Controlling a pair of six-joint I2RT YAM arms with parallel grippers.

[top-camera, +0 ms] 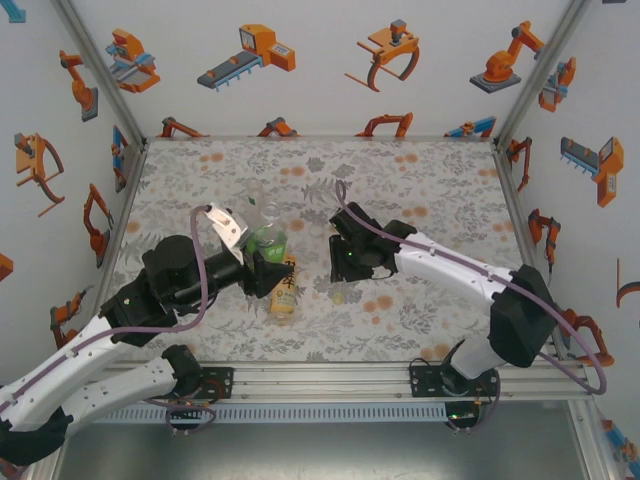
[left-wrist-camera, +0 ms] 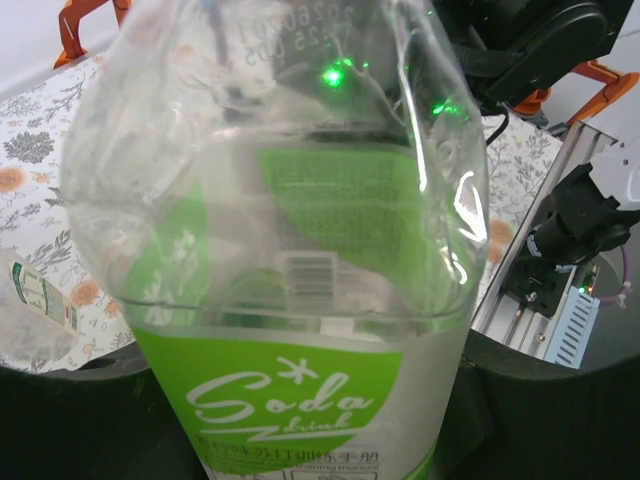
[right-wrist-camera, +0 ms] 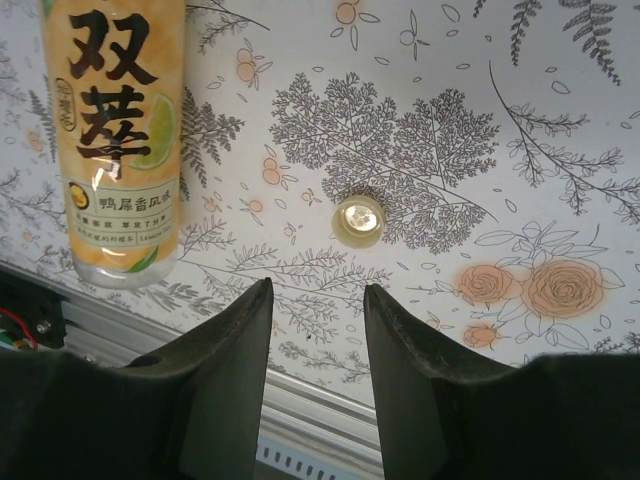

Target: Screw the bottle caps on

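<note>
my right jaws hang part open and empty above the pale yellow round plastic cap [right-wrist-camera: 359,220] on the desk [right-wrist-camera: 560,120]. left jaws clamp the clear green-labelled plastic bottle [left-wrist-camera: 290,300]. i'd centre before pinching.

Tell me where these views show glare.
Left wrist: the green-labelled bottle sits very close, its clear plastic streaked with white glare and green light spots. Right wrist: sharp, a bright highlight on the pale yellow cap. Top external: even light, soft shadows.
</note>
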